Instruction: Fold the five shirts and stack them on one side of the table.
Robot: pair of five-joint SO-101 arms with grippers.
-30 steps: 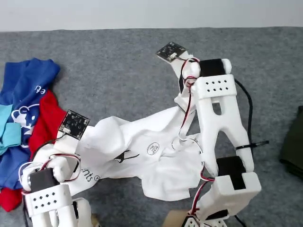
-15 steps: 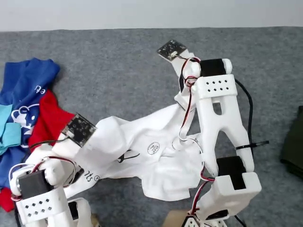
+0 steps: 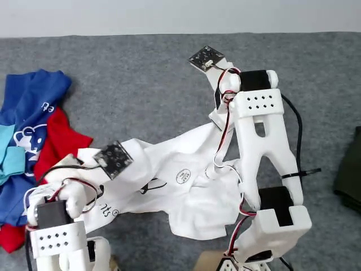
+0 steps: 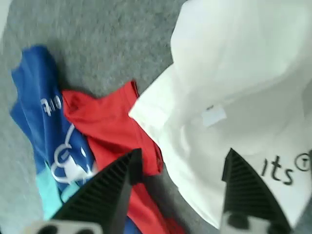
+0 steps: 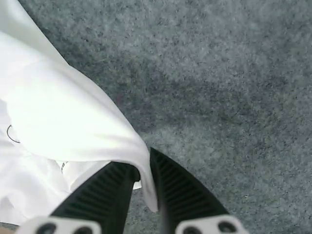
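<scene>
White shirt [image 3: 186,195], lower edge: dark lettering [image 3: 106,210] ending in a small circled mark. Folds cover part of it, so it cannot be read as a whole word.
White shirt, chest: round emblem [image 3: 182,177], outlined, with fine print inside that is too small to read.
White shirt, beside the emblem: dark figure [image 3: 148,186], a small graphic with no letters discernible.
White shirt, inside: neck tag [image 4: 213,116], white, with no print that can be made out.
Blue shirt [image 3: 31,96]: short white lettering [image 3: 47,107], cut off by a fold. White graphic [image 3: 25,137] just below it carries no legible text.
</scene>
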